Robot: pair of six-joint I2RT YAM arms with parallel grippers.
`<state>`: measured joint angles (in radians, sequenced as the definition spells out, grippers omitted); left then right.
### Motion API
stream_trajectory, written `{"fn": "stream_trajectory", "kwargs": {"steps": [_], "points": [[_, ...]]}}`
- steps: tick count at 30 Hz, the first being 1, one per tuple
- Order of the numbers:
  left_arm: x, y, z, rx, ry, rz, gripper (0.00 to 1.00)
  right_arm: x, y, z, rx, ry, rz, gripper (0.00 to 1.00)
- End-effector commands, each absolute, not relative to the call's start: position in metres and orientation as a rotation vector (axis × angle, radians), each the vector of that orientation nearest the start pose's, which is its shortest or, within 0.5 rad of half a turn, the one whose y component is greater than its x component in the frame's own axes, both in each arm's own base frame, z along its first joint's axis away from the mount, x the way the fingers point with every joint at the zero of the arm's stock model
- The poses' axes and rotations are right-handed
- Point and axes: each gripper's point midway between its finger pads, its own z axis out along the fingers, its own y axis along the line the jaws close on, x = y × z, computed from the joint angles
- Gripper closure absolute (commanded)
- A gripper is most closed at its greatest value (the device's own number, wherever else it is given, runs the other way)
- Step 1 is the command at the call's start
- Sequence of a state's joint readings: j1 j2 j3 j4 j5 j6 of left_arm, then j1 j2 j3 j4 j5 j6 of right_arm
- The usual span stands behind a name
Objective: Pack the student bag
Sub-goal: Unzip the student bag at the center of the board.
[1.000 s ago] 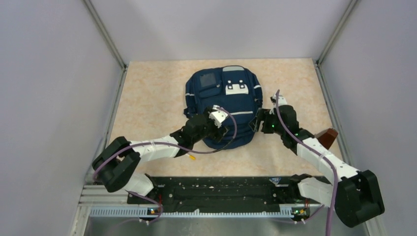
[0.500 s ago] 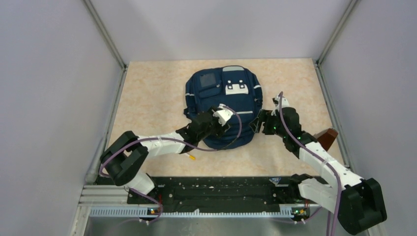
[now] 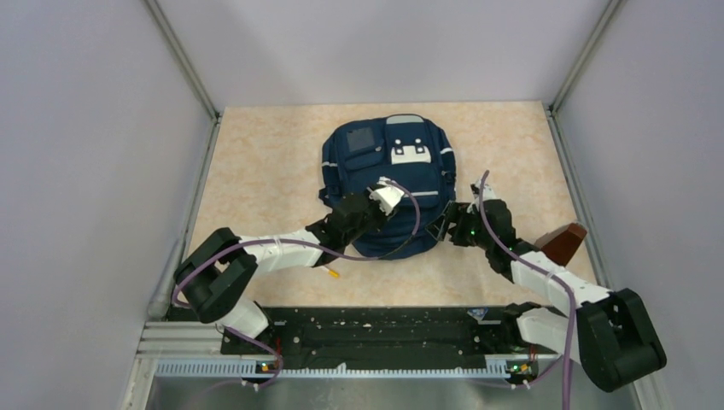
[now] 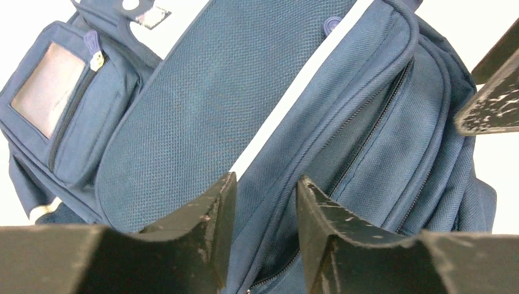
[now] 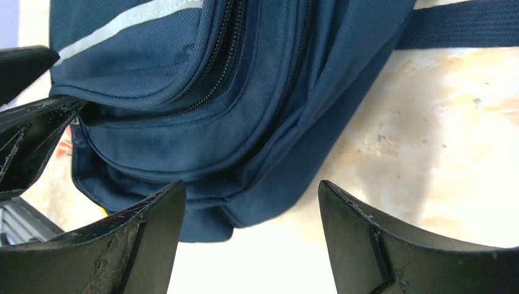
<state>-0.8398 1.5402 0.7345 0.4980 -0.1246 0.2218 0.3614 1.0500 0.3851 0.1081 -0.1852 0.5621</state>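
The worktop point(image 3: 256, 171) carries your bag point(image 3: 384, 158) flat in its middle, front pocket up, so both arms reach its near end. Your right claw point(image 5: 251, 187) stands wide open at the near right corner, probably to steady it. Your left claw point(image 4: 263, 184), narrowly open and gripping nothing, straddles the fabric ridge beside the zip point(image 4: 373, 122), likely to pinch it.

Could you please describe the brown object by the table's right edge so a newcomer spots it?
On the beige speckled tabletop, look right of the large navy-blue fabric backpack. The small reddish-brown block by the rail is the only brown thing.
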Motion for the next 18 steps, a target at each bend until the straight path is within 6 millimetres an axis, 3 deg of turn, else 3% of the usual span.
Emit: {"fn": "stream_trajectory", "kwargs": {"steps": [1,3,4,7,9,13,18], "points": [[0.341,-0.316,0.182,0.76,1.554,-0.305,0.64,0.292,0.181,0.114,0.145,2.037,0.903,0.23],[0.342,-0.315,0.189,0.757,1.533,-0.295,0.76,0.299,0.185,0.113,0.143,2.042,0.909,0.25],[0.343,-0.314,0.195,0.75,1.519,-0.287,0.82,0.303,0.186,0.112,0.141,2.047,0.901,0.33],[0.35,-0.309,0.222,0.711,1.467,-0.239,0.97,0.314,0.181,0.095,0.153,2.104,0.82,0.76],[0.357,-0.303,0.248,0.673,1.43,-0.195,1.0,0.32,0.172,0.083,0.161,2.142,0.728,1.0],[0.366,-0.295,0.301,0.64,1.37,-0.151,1.0,0.326,0.146,0.066,0.176,2.189,0.52,1.0],[0.385,-0.28,0.342,0.637,1.375,-0.123,1.0,0.328,0.117,0.056,0.204,2.214,0.379,1.0]]}}
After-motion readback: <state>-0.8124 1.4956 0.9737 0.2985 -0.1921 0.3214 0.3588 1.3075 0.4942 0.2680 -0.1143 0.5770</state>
